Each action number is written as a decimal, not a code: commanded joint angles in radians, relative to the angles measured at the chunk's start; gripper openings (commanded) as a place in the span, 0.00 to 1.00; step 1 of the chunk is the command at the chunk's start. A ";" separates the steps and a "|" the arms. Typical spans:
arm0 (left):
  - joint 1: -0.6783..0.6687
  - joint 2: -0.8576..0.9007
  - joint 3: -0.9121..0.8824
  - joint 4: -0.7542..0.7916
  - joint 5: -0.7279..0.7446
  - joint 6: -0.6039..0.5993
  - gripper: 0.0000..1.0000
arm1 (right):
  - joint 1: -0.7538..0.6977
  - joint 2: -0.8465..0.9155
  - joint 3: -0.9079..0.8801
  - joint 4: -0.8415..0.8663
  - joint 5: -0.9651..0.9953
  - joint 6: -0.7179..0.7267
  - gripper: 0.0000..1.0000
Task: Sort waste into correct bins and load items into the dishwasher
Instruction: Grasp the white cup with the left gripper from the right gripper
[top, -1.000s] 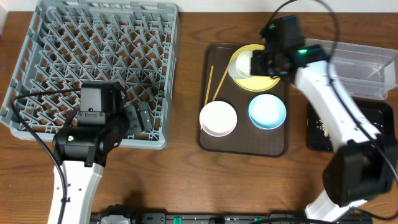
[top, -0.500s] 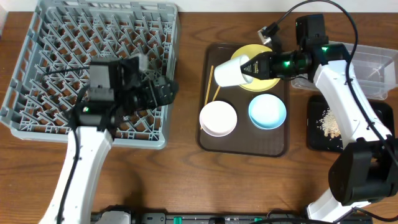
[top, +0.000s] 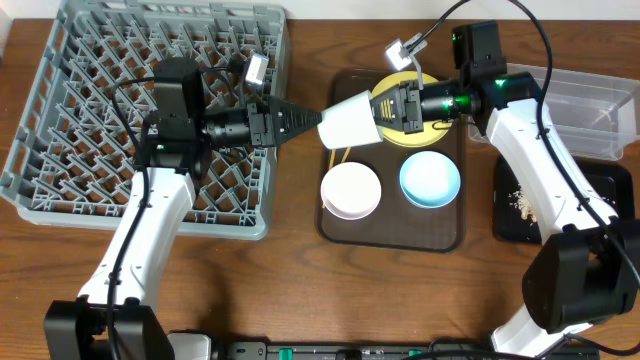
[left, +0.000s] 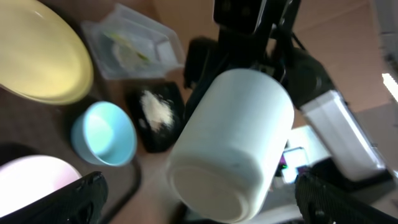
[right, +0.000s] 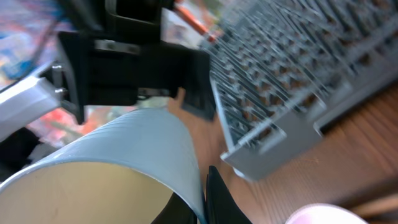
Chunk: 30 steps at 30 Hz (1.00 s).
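The white cup (top: 350, 120) in the right end effector (top: 388, 106) looks like smooth, matt plastic. Behind the left end effector (top: 298, 120), the rack (top: 60, 60) is dull grey moulded plastic. Below the right end effector, the brown tray (top: 400, 235) is smooth with a soft sheen, and the white bowl (top: 350, 190) and blue bowl (top: 430, 178) are glossy. Beyond that end effector's arm, the tub (top: 590, 110) is clear plastic. The surface (top: 300, 290) shows brown wood grain.
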<state>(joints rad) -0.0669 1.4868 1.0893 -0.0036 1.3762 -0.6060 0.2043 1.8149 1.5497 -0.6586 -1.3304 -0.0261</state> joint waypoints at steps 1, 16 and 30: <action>-0.001 0.004 0.014 0.029 0.082 -0.115 0.98 | 0.006 0.007 -0.005 0.040 -0.118 0.037 0.01; -0.137 0.004 0.014 0.305 0.041 -0.384 0.98 | 0.006 0.007 -0.005 0.070 -0.119 0.066 0.01; -0.174 0.004 0.014 0.306 -0.097 -0.514 0.83 | 0.007 0.007 -0.005 0.132 -0.118 0.154 0.01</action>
<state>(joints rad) -0.2310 1.4868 1.0889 0.2958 1.3251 -1.0760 0.2043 1.8149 1.5494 -0.5308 -1.4288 0.0925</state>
